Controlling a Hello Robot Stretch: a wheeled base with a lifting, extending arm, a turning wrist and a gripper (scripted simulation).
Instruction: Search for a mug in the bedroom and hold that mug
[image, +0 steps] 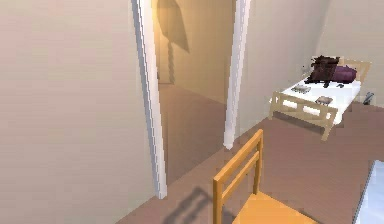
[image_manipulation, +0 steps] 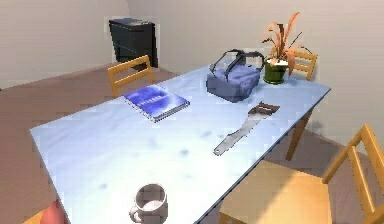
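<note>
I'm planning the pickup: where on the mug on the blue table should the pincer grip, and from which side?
Probably the round wall of the mug, coming in over the near edge of the table. The mug stands upright close to that edge, and its handle juts toward the arm side view's left.

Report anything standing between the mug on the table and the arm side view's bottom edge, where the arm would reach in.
Nothing visible does: only bare tabletop lies between the mug and that edge. The blue book, saw and grey bag lie farther out, beyond it.
</note>
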